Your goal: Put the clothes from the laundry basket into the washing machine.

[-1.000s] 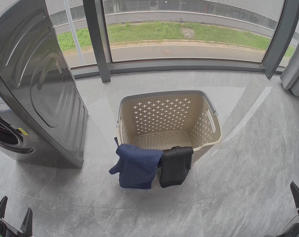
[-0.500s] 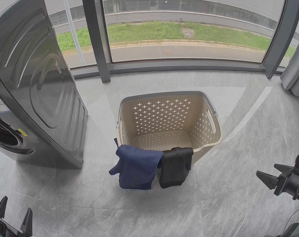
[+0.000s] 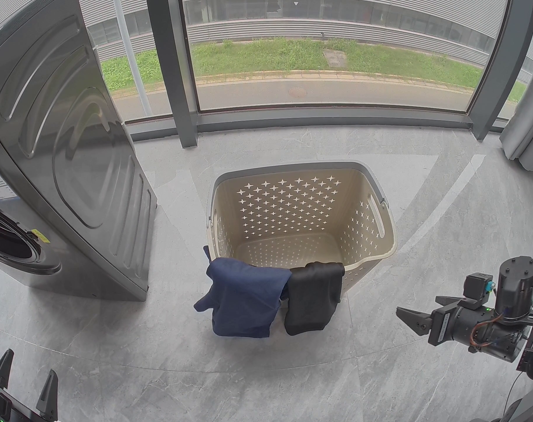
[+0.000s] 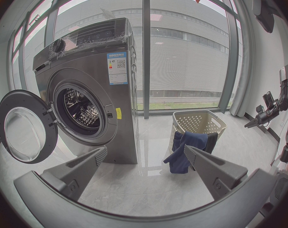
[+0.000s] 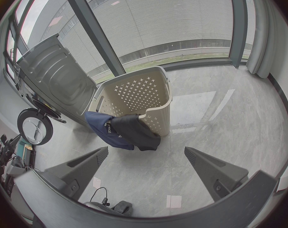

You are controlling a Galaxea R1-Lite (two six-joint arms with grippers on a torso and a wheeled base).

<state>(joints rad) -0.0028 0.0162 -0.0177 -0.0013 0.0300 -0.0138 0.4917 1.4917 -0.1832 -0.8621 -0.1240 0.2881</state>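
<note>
A beige laundry basket [image 3: 290, 206] stands on the floor in the middle of the head view. Over its near rim hang a blue garment [image 3: 243, 297] and a black garment [image 3: 312, 297], side by side. The grey washing machine [image 3: 61, 147] stands at the left, its round door [image 4: 23, 127] swung open and the drum [image 4: 79, 110] bare. My right gripper [image 3: 422, 309] hangs open to the right of the basket, level with the garments and pointing at them. My left gripper [image 3: 23, 382] stays open low at the near left, in front of the washer.
A glass window wall with a dark pillar [image 3: 172, 60] runs behind the basket. A grey curtain [image 3: 527, 124] hangs at the far right. Bare grey floor [image 3: 219, 376] lies between me, the basket and the washer.
My right arm has come down into the head view from the lower right and moved left toward the basket. The left gripper, basket and garments have not moved.
</note>
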